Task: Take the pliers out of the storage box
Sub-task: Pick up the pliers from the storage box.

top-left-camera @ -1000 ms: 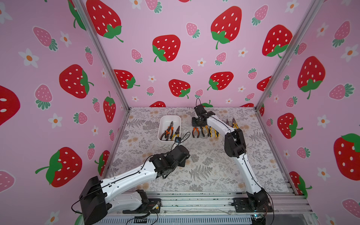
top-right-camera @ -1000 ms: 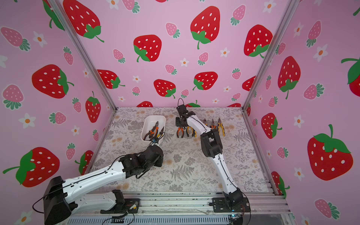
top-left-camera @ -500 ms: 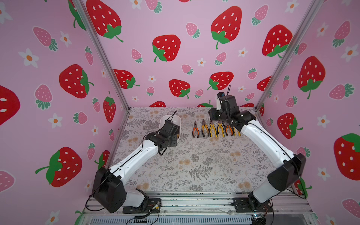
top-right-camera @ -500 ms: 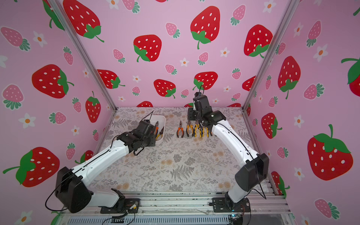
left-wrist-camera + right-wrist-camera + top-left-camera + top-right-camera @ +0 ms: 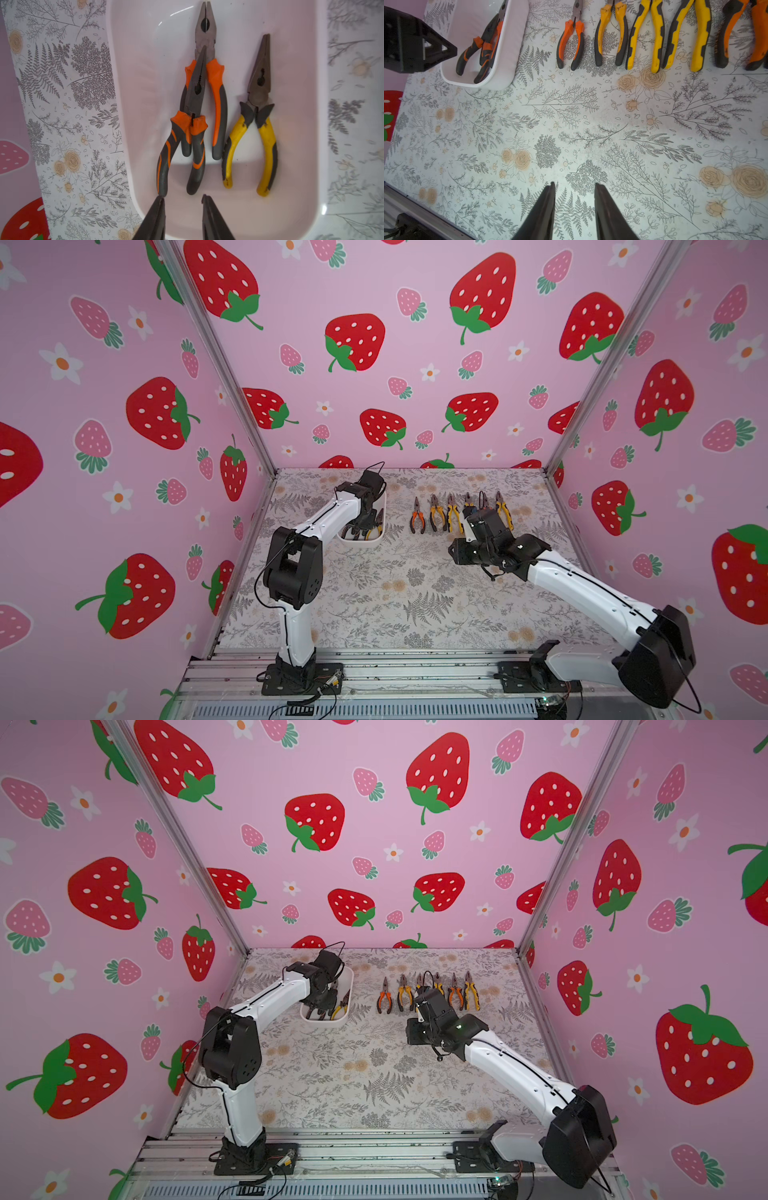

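Pliers (image 5: 216, 99), orange or yellow grips, three in storage box (image 5: 145, 104), left hand (image 5: 182, 199) parted, right hand (image 5: 575, 185) parted

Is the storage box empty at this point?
No, the left wrist view shows the storage box holding two overlapping orange-and-black pliers and one yellow-and-black pair beside them.

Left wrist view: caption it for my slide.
Open left gripper near the handles of three pliers in the white storage box.
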